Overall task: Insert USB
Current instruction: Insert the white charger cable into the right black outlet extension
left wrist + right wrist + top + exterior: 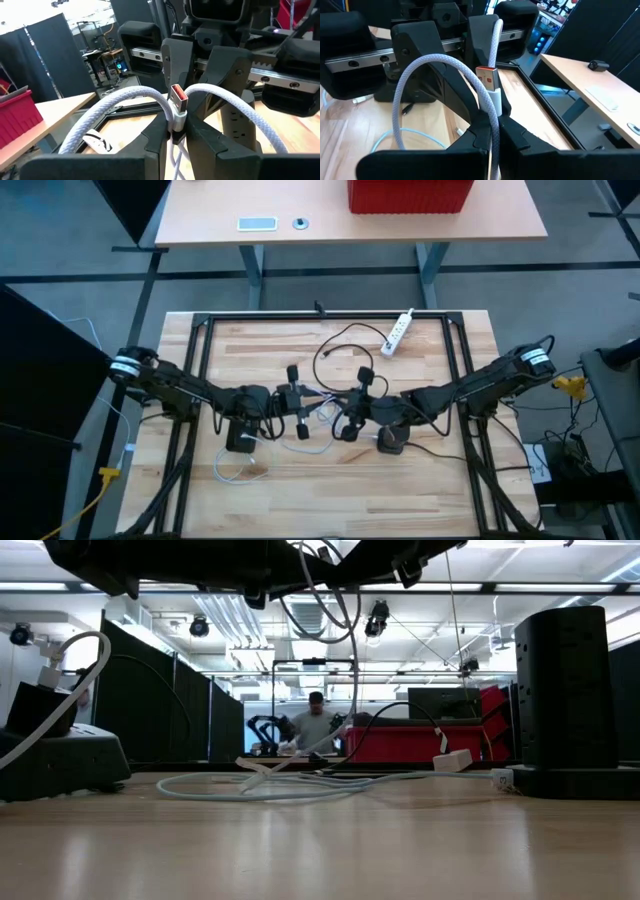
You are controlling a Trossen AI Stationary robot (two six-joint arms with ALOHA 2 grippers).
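Both claws meet over the middle of the wooden worktop (330, 490), facing each other, and each is clamped on the same USB cable. In the left wrist view the left claw (175, 131) pinches a white braided cable (120, 107) just behind its plug, so the USB plug (179, 99), with its red tongue, stands up clear of the fingers. In the right wrist view the right claw (492, 131) is closed narrow on the same white cable (427, 65) in the same way, and the same USB plug (487, 78) pokes up between both claws' fingertips. From above, the two claws sit close together with loose cable loops lying between and around them; a dark charging block (240, 438) rests on the worktop under the left arm, another dark block (390, 442) under the right, and a white power strip (399, 332) lies well apart toward the far edge.

The step in hand looks like the grasp still being adjusted, before any carry toward a socket. Which socket is meant cannot be told. The insertion calls for turning the plug to face its port squarely, then pushing straight in without letting the cable slip through the fingers.
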